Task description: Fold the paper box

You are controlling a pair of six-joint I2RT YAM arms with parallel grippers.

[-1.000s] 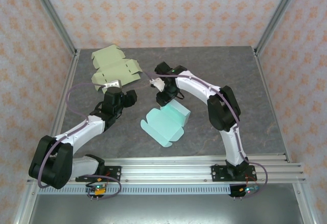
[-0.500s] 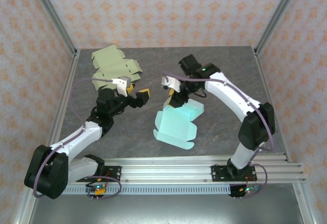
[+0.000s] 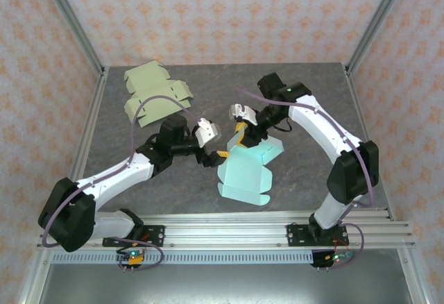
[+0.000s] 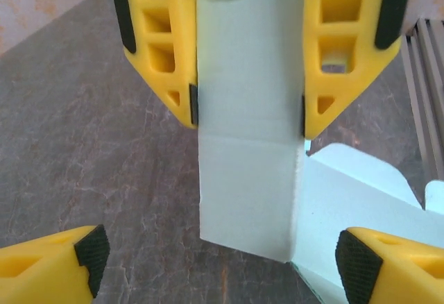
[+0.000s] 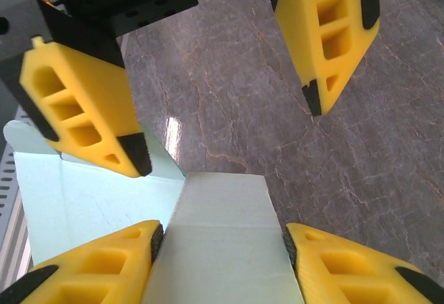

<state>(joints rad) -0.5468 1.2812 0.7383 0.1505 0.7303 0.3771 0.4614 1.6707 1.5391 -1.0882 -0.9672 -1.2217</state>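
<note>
Grey marbled desk [image 3: 312, 96] carries the pale teal paper box [image 3: 244, 175] near its front middle, shifted rightward since a second ago and raised by one flap that the right tool [image 3: 241, 132] clamps. The left tool [image 3: 216, 153], wide and empty, has swung over from the green blank [image 3: 156, 96] to face that flap. A two-armed fold looks ready to begin.

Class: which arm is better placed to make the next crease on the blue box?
Left, probably. The left gripper is open and free, facing the blue box, while the right gripper is clamped on its raised flap, holding it steady.
</note>
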